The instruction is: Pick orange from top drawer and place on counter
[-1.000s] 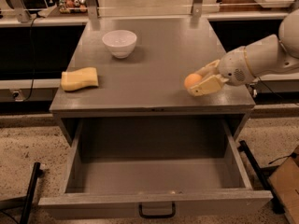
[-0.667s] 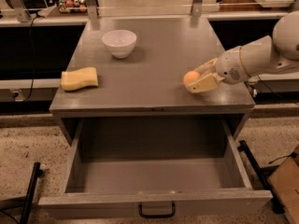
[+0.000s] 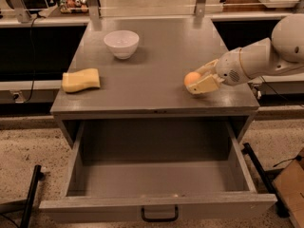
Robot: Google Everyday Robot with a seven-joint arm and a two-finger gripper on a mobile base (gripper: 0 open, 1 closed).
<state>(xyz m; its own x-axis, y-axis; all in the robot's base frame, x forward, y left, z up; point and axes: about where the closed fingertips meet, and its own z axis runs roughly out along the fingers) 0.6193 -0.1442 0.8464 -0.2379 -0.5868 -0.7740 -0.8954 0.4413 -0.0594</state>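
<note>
The orange [image 3: 191, 77] sits between the fingers of my gripper [image 3: 194, 81] at the right side of the counter [image 3: 156, 65], at or just above its surface near the front edge. The white arm reaches in from the right. The gripper is opening around the orange. The top drawer [image 3: 156, 204] below the counter is pulled wide open, and nothing shows inside it. Its black loop handle [image 3: 159, 215] is on the front panel.
A white bowl [image 3: 121, 43] stands at the back left of the counter. A yellow sponge [image 3: 81, 80] lies at the left edge. Metal posts and shelves with clutter stand behind. A black bar [image 3: 29, 196] lies on the floor at the left.
The gripper has carried the orange a little to the left and further in over the counter. The drawer, the bowl and the sponge have not moved.
</note>
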